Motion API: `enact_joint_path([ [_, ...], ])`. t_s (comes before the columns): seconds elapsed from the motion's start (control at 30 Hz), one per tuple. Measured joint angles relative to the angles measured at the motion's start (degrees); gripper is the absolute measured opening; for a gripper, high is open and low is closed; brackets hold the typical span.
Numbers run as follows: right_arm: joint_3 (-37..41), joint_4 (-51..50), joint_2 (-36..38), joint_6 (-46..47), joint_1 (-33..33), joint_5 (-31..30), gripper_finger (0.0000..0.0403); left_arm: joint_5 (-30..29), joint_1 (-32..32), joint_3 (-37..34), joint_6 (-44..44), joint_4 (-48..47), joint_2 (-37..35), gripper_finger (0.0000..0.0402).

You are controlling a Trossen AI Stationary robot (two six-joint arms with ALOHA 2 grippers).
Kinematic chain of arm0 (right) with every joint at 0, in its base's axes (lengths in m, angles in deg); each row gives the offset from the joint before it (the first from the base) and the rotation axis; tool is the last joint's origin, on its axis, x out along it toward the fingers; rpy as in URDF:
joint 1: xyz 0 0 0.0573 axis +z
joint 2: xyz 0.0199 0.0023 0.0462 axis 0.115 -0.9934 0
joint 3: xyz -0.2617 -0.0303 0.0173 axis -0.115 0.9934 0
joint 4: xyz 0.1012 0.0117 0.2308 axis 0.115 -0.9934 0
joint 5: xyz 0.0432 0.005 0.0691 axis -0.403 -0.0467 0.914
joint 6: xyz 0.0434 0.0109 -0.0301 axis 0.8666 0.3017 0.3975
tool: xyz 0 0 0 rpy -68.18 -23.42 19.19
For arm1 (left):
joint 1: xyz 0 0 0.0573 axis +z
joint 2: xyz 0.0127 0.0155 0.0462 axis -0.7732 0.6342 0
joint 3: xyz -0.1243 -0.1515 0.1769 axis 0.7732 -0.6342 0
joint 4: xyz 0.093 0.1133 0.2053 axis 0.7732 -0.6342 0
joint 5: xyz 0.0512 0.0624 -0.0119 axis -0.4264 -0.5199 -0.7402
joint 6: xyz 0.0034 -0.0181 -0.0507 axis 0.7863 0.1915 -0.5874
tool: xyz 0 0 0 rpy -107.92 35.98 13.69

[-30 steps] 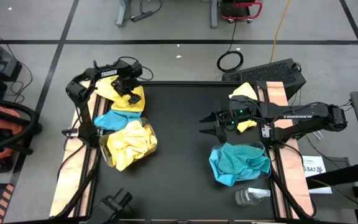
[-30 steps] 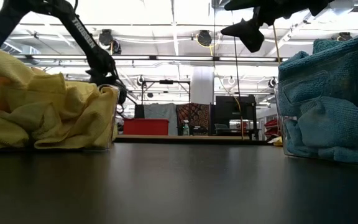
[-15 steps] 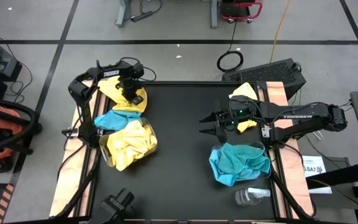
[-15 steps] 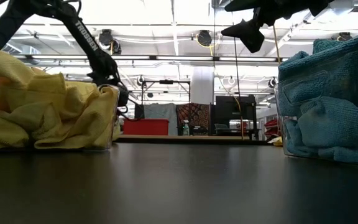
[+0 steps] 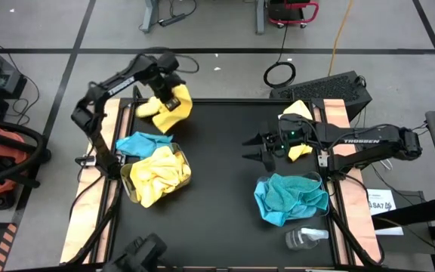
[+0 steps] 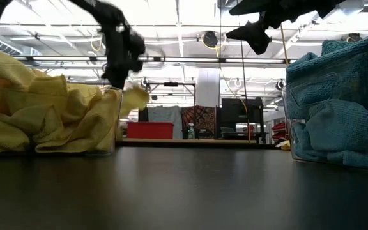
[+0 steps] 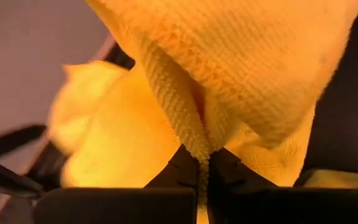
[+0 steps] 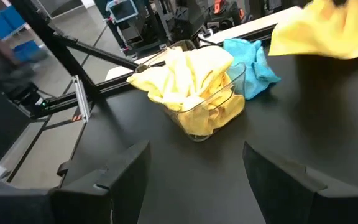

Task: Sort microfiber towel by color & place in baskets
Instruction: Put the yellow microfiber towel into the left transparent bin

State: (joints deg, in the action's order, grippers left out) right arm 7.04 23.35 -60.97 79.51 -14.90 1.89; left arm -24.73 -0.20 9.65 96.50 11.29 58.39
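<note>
My left gripper (image 5: 165,92) is shut on a yellow microfiber towel (image 5: 169,106) above the table's far left corner. It also shows in the low view as my left gripper (image 6: 117,71) with the yellow towel (image 6: 137,98) below it. A blue towel (image 5: 143,143) lies crumpled on the table beside the left basket (image 5: 178,156), which is heaped with yellow towels. The right basket (image 5: 320,183) holds blue towels. My right gripper (image 5: 251,151) hovers open over the table's middle right and holds nothing. My left gripper pinches a bunched fold of the yellow towel (image 7: 194,144) between its two fingertips (image 7: 180,163), coming from above. Several layers gather at the pinch. The towel hangs slack below the fingers and spreads out; in the right wrist view the towel (image 8: 328,31) looks clear of the table.
Two more yellow towels lie at the far right, one (image 5: 296,110) by the table's edge and one (image 5: 301,151) under the right arm. A clear plastic bottle (image 5: 305,238) lies near the front right. The dark tabletop (image 5: 217,189) between the baskets is bare.
My left gripper has shut on the yellow towel and risen with it, moving toward the far edge and a little right. The towel has come up off the pile, and the blue towel that lay partly under it now shows whole.
</note>
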Motion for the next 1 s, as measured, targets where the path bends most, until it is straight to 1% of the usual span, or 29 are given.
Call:
enact_joint_path([
  [0.13, 0.0, 0.6, 0.4, 0.3, -0.8, 0.2, 0.0249, 0.0, -3.1, 6.8, -0.4, -1.9, -3.3, 0.0005],
  [0.3, 0.0, 0.5, 0.8, 0.4, -1.3, 0.4, 0.0249, 0.2, -7.0, 14.5, -3.3, -3.8, -6.7, 0.0004],
  [0.43, 0.0, 0.4, 0.9, 0.0, -1.9, 0.4, 0.0249, 0.2, -10.6, 19.1, -5.0, -5.4, -9.0, 0.0004],
  [0.63, 0.0, 0.2, 0.9, -2.0, -2.9, 0.5, 0.0249, 1.4, -17.1, 20.9, -6.4, -5.9, -12.7, 0.0004],
  [0.83, 0.0, 0.2, 1.1, -2.3, -4.6, 3.1, 0.0249, 7.7, -23.8, 21.3, -7.7, -6.4, -16.9, 0.0004],
  [1.0, 0.0, -0.4, 1.2, -2.6, -5.9, 3.5, 0.0249, 13.7, -27.8, 21.3, -7.7, -8.6, -21.1, 0.0004],
])
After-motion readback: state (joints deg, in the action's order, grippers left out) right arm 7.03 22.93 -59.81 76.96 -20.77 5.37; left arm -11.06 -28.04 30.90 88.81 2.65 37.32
